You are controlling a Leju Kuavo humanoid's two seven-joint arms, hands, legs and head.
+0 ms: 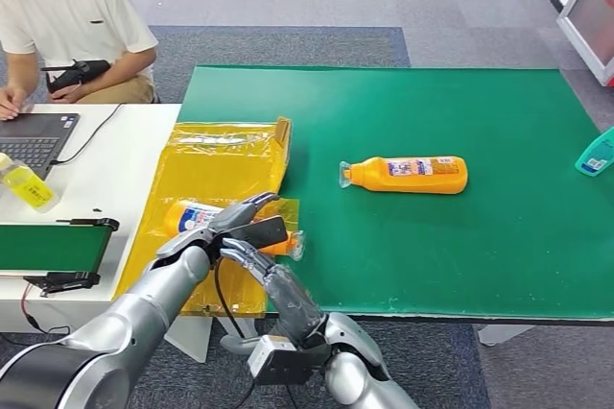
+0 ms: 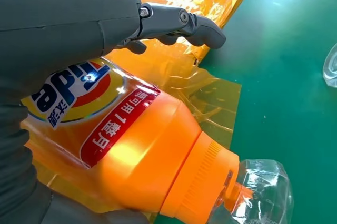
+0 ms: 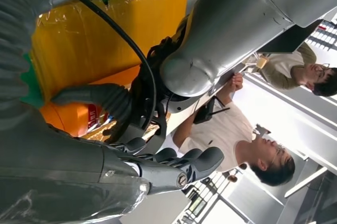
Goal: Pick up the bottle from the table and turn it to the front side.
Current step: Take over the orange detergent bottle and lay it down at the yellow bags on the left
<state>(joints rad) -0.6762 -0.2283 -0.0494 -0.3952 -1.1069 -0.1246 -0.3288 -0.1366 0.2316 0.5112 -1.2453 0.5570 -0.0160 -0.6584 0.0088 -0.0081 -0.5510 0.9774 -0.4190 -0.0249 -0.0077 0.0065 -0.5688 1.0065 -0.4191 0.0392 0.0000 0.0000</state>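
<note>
– what's on the green table (image 1: 507, 255)?
– an orange bottle (image 1: 409, 175) lying on its side, clear cap to the left.
– and the hands?
– left hand (image 1: 239, 227) over a second bottle (image 1: 190, 215) on yellow film (image 1: 217, 169); right hand (image 1: 278, 284) just below it.

2 orange bottles lie on the table (image 1: 507, 265): one centre (image 1: 406, 175), one on the bag (image 1: 217, 164) left (image 1: 190, 215).

The left hand (image 1: 235, 227) reached toward one o'clock, its fingers open. The right hand (image 1: 278, 284) angled toward eleven o'clock just beneath it, fingers open.
</note>
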